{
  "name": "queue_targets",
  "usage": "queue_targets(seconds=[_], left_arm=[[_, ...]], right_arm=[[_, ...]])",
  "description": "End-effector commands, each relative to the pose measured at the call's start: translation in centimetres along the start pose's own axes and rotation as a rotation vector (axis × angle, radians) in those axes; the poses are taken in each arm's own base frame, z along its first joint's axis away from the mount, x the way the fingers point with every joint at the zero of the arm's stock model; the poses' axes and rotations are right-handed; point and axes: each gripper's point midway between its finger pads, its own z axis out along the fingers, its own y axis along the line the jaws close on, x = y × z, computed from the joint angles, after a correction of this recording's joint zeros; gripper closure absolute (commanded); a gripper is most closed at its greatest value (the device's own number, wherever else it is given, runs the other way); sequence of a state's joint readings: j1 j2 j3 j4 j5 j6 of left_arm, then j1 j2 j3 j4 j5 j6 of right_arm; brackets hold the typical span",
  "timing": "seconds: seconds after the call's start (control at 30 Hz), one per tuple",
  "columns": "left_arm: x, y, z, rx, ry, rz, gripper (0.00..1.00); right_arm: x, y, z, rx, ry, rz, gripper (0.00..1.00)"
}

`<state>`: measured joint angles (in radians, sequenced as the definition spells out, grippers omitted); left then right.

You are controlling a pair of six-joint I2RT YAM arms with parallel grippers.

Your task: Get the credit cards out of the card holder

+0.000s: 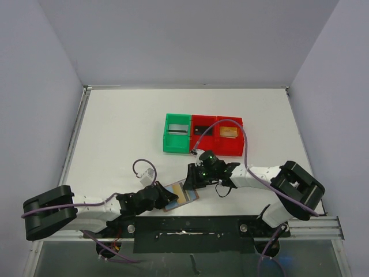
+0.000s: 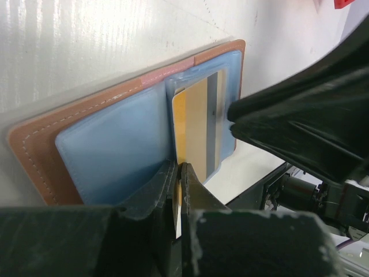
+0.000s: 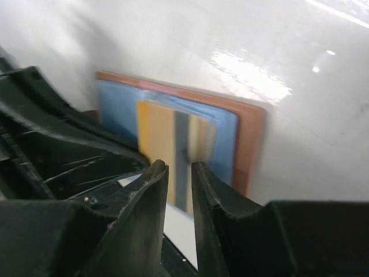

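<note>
A: Left gripper [image 2: 177, 190] closed tight at the gold card's edge. Gold credit card [image 2: 193, 127] sits in the pocket just ahead of its tips.
B: Right gripper [image 3: 180, 196] narrowly parted, same card just beyond it. Only the top view shows the bins [image 1: 167, 143] whole, farther out. Card print too blurred to read.

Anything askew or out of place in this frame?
One thing: a gold card sticks partway out of the blue pocket of the open card holder. The left pincer is closed at the card's edge; the right pincer stands slightly open by the card. Nothing spilled or damaged.
</note>
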<state>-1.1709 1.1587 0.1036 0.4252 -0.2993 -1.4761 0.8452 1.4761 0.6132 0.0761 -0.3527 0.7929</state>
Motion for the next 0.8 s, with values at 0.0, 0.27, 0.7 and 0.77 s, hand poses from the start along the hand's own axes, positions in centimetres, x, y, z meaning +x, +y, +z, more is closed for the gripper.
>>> queue_targets(seconds=[0.0, 0.27, 0.7, 0.77], left_arm=[[0.1, 1.3, -0.2, -0.049, 0.005, 0.061, 1.00], [-0.2, 1.9, -0.9, -0.056, 0.001, 0.068, 1.00], [-0.8, 3.1, -1.9, -0.076, -0.014, 0.075, 0.97], [-0.7, 3.0, -2.0, -0.070, -0.009, 0.081, 0.93]], right_arm=[[0.6, -2.2, 0.8, 0.087, 0.012, 0.023, 0.74], [1.9, -3.5, 1.1, 0.118, 0.044, 0.056, 0.75], [1.7, -3.7, 1.5, 0.111, 0.053, 0.055, 0.78], [1.6, -3.4, 1.5, 0.099, 0.053, 0.053, 0.79]])
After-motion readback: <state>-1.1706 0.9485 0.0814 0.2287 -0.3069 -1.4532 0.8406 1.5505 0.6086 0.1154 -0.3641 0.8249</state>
